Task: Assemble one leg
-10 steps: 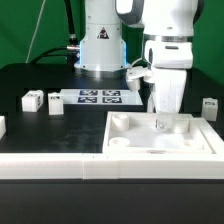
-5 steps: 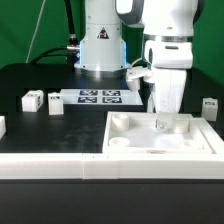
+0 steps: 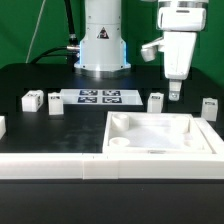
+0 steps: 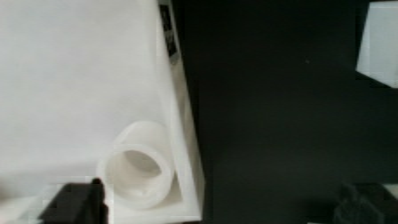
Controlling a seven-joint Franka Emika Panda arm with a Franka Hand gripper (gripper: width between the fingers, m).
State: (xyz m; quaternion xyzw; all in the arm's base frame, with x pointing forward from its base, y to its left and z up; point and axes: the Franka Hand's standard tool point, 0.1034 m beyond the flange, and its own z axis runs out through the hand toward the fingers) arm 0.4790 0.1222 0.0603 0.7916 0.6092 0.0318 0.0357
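Exterior view: the fingers hang parted and empty above the table, holding nothing. One leg stands upright just beside the far edge of the white tray-like piece.

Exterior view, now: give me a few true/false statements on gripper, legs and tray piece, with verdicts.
1. The gripper hangs above the table with nothing between its fingers. True.
2. A small white block leg with a marker tag stands upright on the black table, just behind the wide white square tray-like piece. True.
3. A leg stands inside the tray-like piece. False: its recess holds no leg.
4. The flat white marker board lies in front of the robot base. True.
5. All the legs stand at the exterior view's right. False: two stand at its left.
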